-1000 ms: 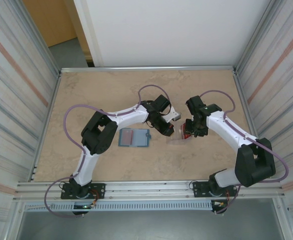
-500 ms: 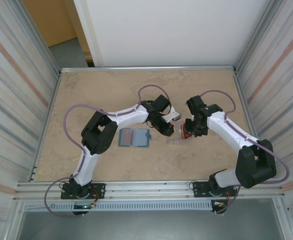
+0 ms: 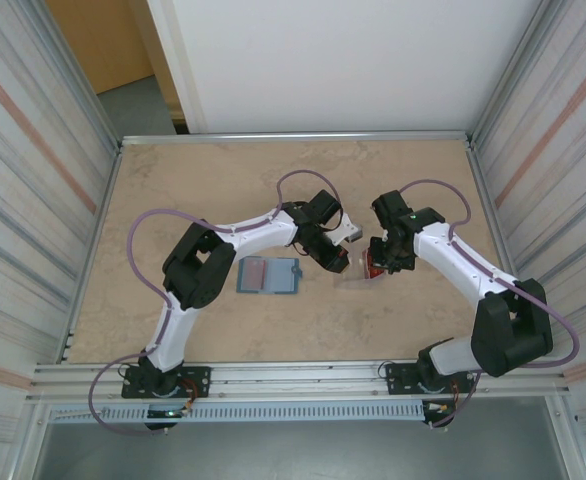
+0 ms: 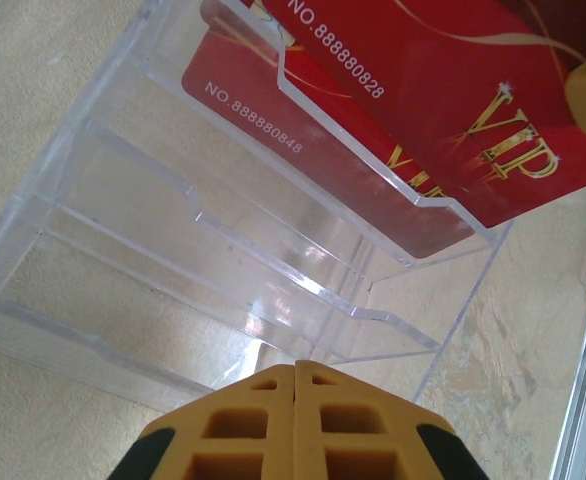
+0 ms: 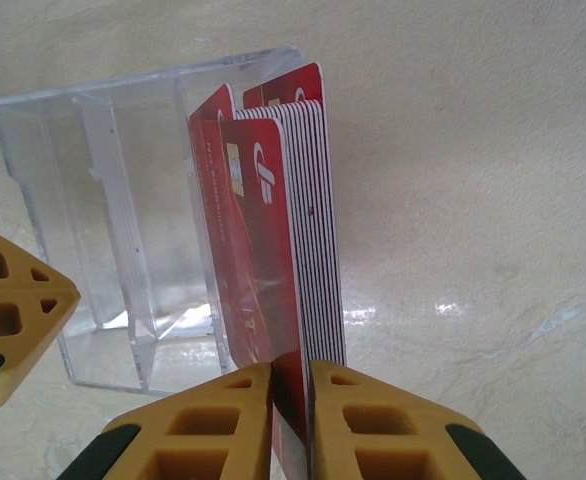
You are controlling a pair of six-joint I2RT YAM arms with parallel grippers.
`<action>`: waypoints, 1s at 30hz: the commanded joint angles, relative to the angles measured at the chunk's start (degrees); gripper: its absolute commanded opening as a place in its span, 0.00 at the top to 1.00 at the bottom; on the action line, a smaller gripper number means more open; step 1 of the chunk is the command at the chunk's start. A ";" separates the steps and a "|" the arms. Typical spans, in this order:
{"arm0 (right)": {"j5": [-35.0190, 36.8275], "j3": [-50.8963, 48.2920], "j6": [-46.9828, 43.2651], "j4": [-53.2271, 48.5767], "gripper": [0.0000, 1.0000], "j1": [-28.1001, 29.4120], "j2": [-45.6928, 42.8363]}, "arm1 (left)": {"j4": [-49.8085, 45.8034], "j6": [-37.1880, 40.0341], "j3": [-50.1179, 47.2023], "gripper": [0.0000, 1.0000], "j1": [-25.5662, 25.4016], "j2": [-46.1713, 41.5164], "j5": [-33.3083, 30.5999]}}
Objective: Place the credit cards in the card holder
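The card holder (image 3: 281, 277) lies open and flat on the table left of centre, a red card (image 3: 256, 272) on its left half. More red credit cards (image 5: 263, 250) stand on edge in a clear plastic case (image 5: 103, 210). My right gripper (image 5: 291, 378) is closing on the near edge of one credit card in that stack. In the left wrist view the credit cards (image 4: 443, 90) carry gold VIP lettering. My left gripper (image 4: 295, 368) is shut and holds nothing; its tips are at the clear case's (image 4: 173, 240) edge.
The two grippers (image 3: 333, 258) (image 3: 375, 264) face each other across the clear case (image 3: 354, 272) in mid table. Metal-framed walls (image 3: 63, 200) ring the tan tabletop. Bare table lies behind and in front of the arms.
My right gripper's jaws have narrowed onto the red card. Neither arm has visibly shifted, and the card holder and clear case lie where they were.
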 commanded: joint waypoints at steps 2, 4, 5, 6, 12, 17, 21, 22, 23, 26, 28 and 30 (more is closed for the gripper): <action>2.36 1.54 0.24 -4.47 0.88 0.10 -1.42 | -3.66 0.09 -1.74 1.00 0.35 2.48 -1.95; 2.39 1.71 0.31 -4.64 0.90 0.32 -1.41 | -3.68 -0.02 -1.89 1.00 0.31 2.22 -1.68; 2.44 1.81 0.24 -4.60 0.90 0.50 -1.36 | -3.58 -0.07 -1.89 1.00 0.39 2.27 -1.51; 2.56 1.86 0.37 -4.49 0.91 0.57 -1.41 | -3.51 -0.17 -1.87 1.00 0.40 2.42 -1.52; 1.34 2.61 0.93 -4.16 0.95 1.55 -1.15 | -3.67 0.01 -2.00 1.00 0.55 2.22 -1.47; 0.63 2.88 1.28 -3.81 0.95 1.99 -0.22 | -3.75 0.17 -2.07 1.00 0.58 2.28 -1.88; 0.46 3.10 1.17 -3.47 0.95 2.70 0.29 | -3.54 0.01 -2.19 1.00 0.68 2.08 -1.47; 0.38 3.23 1.31 -3.46 0.96 2.81 0.40 | -3.49 0.02 -2.20 1.00 0.66 2.20 -1.62; 0.28 3.30 1.44 -3.59 0.96 2.99 0.50 | -3.57 0.19 -2.18 1.00 0.62 2.27 -1.81; -0.13 3.67 1.69 -3.63 0.96 3.68 0.26 | -3.67 0.07 -2.33 1.00 0.70 1.88 -1.43; -0.19 3.80 1.68 -3.54 0.96 3.82 0.07 | -3.44 -0.15 -2.38 1.00 0.84 1.97 -1.38; -0.51 4.08 1.83 -3.63 0.97 3.81 -0.12 | -3.49 -0.08 -2.18 1.00 0.88 2.26 -1.44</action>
